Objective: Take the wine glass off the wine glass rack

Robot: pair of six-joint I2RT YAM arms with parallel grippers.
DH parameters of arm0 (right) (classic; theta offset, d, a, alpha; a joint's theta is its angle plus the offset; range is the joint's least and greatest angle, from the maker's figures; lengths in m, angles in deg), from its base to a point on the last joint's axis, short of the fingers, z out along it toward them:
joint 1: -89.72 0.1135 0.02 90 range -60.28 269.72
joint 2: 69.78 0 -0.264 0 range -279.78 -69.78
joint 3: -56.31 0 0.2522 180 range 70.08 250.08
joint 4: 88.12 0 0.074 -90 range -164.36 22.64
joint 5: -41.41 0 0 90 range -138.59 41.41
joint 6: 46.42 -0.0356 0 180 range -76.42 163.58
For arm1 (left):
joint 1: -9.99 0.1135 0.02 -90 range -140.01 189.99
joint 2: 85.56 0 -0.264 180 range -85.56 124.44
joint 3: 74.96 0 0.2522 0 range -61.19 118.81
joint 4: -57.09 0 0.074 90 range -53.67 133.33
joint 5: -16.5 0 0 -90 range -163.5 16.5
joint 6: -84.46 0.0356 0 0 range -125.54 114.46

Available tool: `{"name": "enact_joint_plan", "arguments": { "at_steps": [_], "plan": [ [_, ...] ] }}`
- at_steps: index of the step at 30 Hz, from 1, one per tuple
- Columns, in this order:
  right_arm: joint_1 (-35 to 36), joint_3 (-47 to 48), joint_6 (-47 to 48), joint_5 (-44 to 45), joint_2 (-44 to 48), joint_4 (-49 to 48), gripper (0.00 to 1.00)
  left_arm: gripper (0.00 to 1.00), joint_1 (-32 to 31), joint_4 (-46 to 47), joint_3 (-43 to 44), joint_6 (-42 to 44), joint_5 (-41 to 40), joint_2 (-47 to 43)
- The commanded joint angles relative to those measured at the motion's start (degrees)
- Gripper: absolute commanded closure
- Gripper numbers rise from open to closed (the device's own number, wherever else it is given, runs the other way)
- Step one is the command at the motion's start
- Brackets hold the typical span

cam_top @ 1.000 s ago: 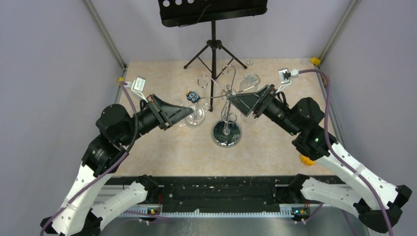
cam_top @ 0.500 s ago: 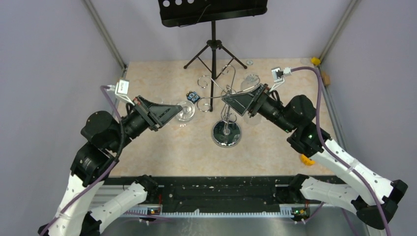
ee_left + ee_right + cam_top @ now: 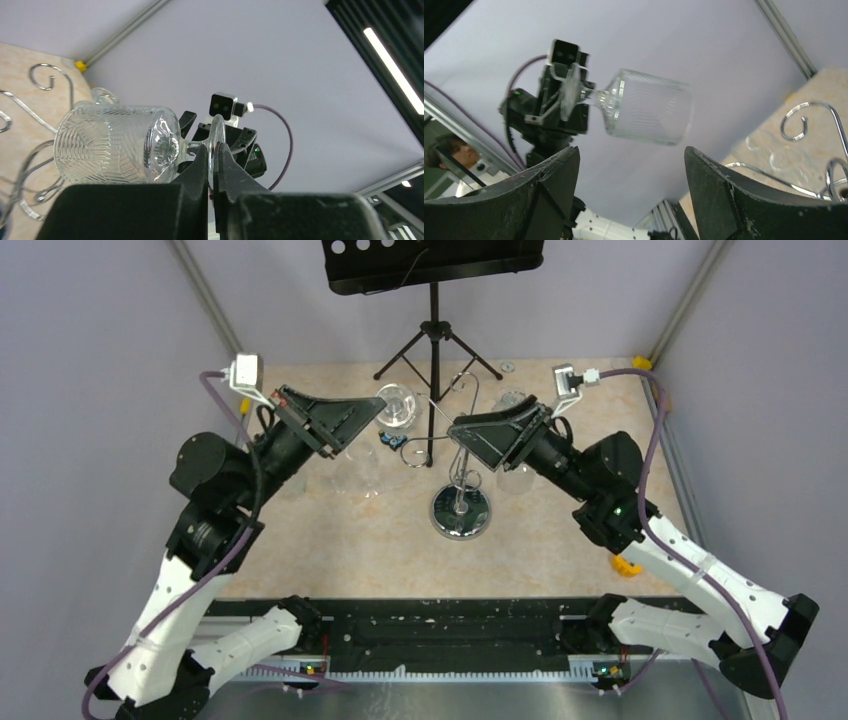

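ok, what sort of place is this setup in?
Most likely a robotics lab cell, not a bar or kitchen: plain walls on aluminium struts, with a wine glass rack and a music stand together on one table.

Left gripper (image 3: 214, 156) lifted the wine glass (image 3: 115, 145) higher.

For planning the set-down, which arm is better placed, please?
Left: the left gripper holds the ribbed clear wine glass by its foot, off the chrome wire rack; the right gripper is open.

Robot lab enclosure: plain grey walls (image 3: 90, 360), aluminium corner posts (image 3: 213, 310).
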Motion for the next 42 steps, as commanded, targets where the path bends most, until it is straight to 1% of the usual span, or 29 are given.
{"name": "enact_joint_plan", "arguments": {
  "at_steps": [1,4,8,12,14,18,23,27,30,32,35,38,39,41,42],
  "plan": [
    [-0.5,-1.6,-2.9,3.5,2.4,-13.9,0.22,1.00,0.1,21.1,-2.0,-9.3,1.8,2.0],
    [-0.4,-2.6,-4.2,6.1,2.9,-15.3,0.22,1.00,0.0,25.6,-3.1,-12.8,1.6,2.6],
    [-0.5,-4.0,-6.9,8.6,3.1,-16.9,0.13,1.00,0.1,29.9,-3.9,-17.1,1.6,2.9],
    [-0.4,-4.8,-8.8,7.9,2.0,-20.6,0.10,1.00,0.1,35.5,-5.4,-22.6,3.7,3.7],
    [-0.5,-4.5,-9.9,6.6,0.9,-21.9,0.10,1.00,0.1,38.4,-6.2,-26.4,5.4,4.6],
    [-0.5,-4.3,-12.0,2.9,-1.5,-28.4,0.11,1.00,0.1,44.1,-8.9,-33.2,8.1,6.5],
    [-0.5,-5.2,-13.1,-2.2,-4.0,-40.9,0.18,1.00,0.1,50.9,-10.7,-38.8,10.2,8.3],
    [-0.5,-6.2,-13.3,-4.6,-4.6,-49.2,0.29,1.00,0.1,53.7,-11.3,-41.3,10.6,9.0],
    [-0.4,-6.3,-13.2,-6.2,-5.0,-52.8,0.38,1.00,0.1,55.3,-12.3,-43.2,10.6,9.1],
    [-0.5,-6.3,-13.1,-7.2,-5.4,-55.3,0.46,1.00,0.1,56.6,-12.8,-44.5,10.8,9.5],
    [-0.4,-6.2,-13.6,-8.6,-6.2,-59.3,0.53,1.00,0.0,58.1,-13.2,-45.6,11.0,9.8],
    [-0.5,-5.8,-14.0,-9.7,-7.1,-62.8,0.63,1.00,0.0,58.7,-13.3,-45.7,11.1,10.0],
    [-0.5,-5.7,-14.0,-10.0,-7.4,-63.4,0.70,1.00,0.1,58.7,-13.3,-45.6,11.1,9.9],
    [-0.5,-5.1,-13.9,-10.5,-7.6,-63.5,0.96,1.00,0.1,56.6,-12.6,-44.2,11.3,9.7],
    [-0.5,-5.0,-13.7,-10.5,-7.6,-63.2,1.00,1.00,0.0,53.1,-11.6,-42.8,11.8,9.5]
  ]
}}
